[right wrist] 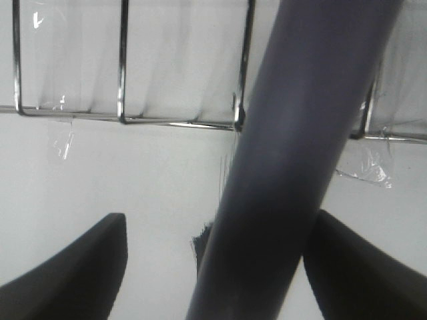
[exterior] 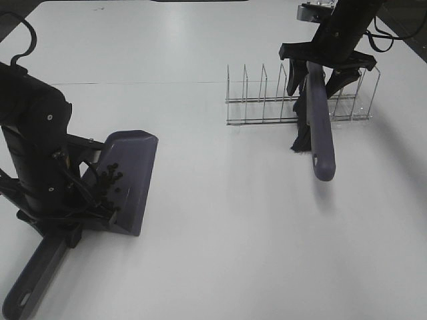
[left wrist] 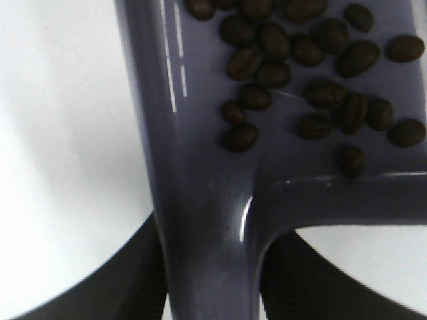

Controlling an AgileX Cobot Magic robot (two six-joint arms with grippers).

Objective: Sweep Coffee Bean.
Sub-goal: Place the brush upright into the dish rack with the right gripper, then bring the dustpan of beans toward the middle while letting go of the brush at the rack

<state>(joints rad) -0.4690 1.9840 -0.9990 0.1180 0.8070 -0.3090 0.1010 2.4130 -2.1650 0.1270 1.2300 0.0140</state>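
The left gripper point(left wrist: 213, 280) is clamped on the handle of the purple dustpan point(exterior: 130, 177) at the near left of the white table point(exterior: 220, 233). The coffee beans point(left wrist: 313, 80) lie in the pan's tray. At the far right, the right gripper point(right wrist: 213, 267) has its jaws spread either side of the brush point(exterior: 319, 127), which leans on the wire rack point(exterior: 260, 100).
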